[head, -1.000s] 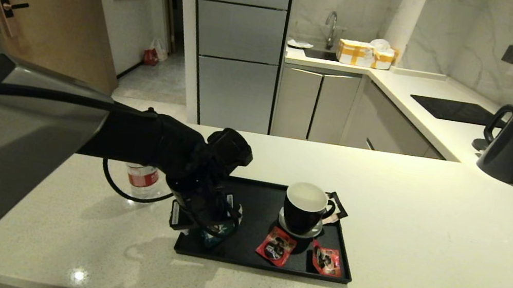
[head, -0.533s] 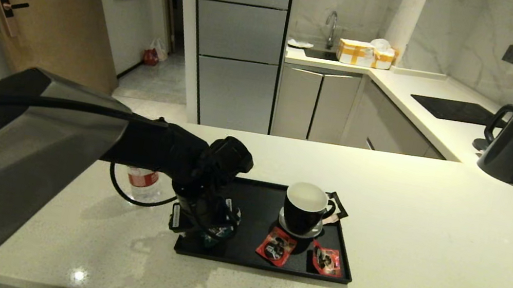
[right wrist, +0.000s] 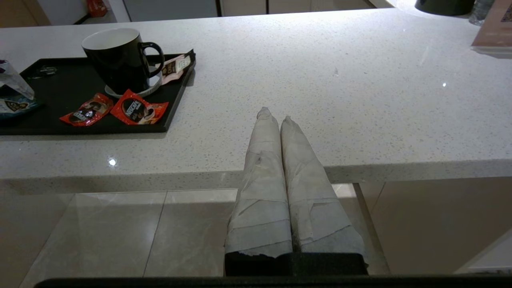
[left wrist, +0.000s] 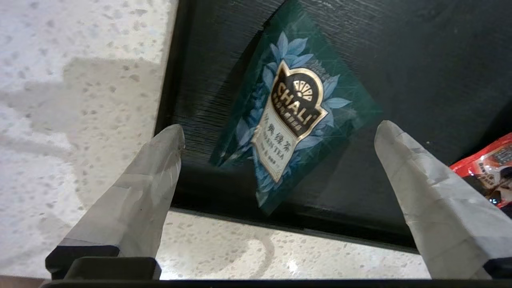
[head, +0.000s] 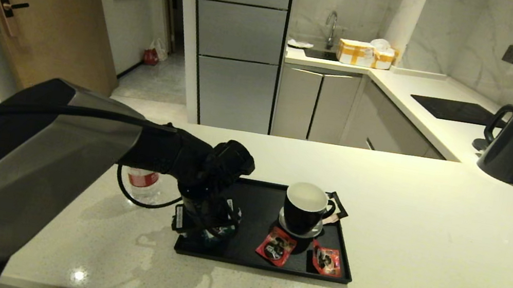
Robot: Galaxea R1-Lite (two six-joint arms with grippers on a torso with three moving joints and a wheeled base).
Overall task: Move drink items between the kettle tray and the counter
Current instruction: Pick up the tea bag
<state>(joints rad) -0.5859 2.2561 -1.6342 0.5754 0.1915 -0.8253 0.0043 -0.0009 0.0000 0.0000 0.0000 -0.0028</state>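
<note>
Hovering over the near-left corner of the kettle tray [left wrist: 400,36], the left gripper [left wrist: 279,134] has its fingers [left wrist: 140,192] wide open, with the teal sachet [left wrist: 288,108] lying flat between and below them, untouched. The right gripper [right wrist: 274,114], fingers pressed together, is idling off the counter [right wrist: 360,80] edge.

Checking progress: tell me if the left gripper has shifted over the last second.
Yes. The left gripper has edged slightly right, further over the tray, judged against the mug.
</note>
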